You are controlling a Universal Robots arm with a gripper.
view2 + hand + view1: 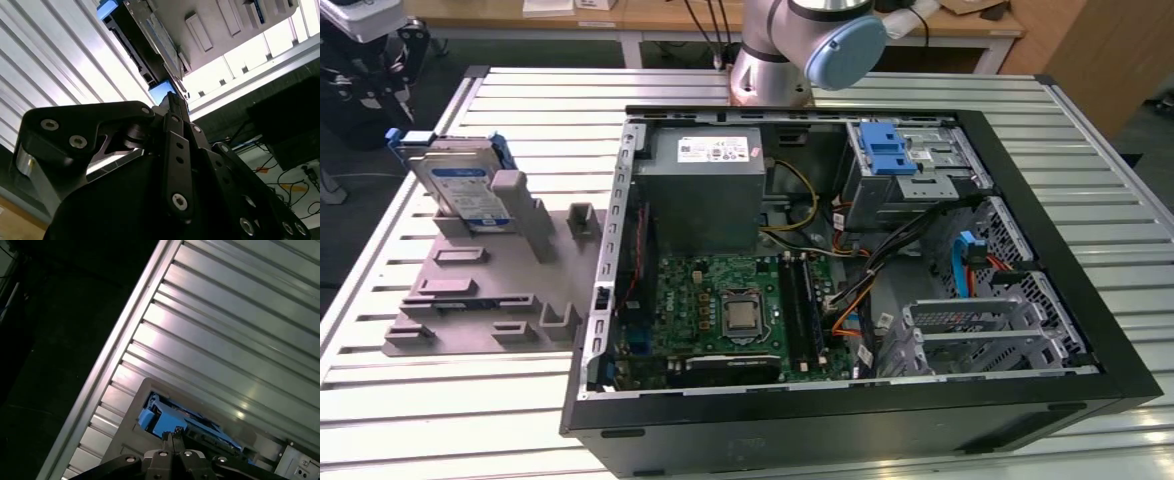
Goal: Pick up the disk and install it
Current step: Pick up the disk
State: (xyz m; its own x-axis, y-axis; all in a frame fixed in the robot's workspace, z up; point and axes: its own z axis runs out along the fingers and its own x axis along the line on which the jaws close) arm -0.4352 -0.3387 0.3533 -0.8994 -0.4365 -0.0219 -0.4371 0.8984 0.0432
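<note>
The disk (464, 185), silver with a blue-and-white label and a blue frame, stands on edge in a grey holder (467, 300) on the slatted table, at the exterior view's left of the open computer case (1041, 240). In both wrist views my gripper (172, 434) hangs well above the disk (167, 421) with its black fingers closed together and nothing between them. In the second wrist view the fingertips (172, 100) point at the blue end of the disk (150, 47). My arm's base (781, 60) stands behind the case.
Inside the case are a grey power-supply box (707, 190), a motherboard (734, 310), loose cables and a drive bay with a blue latch (887, 150). The grey holder has several other upright slots. The table edge (115, 345) drops off to dark floor.
</note>
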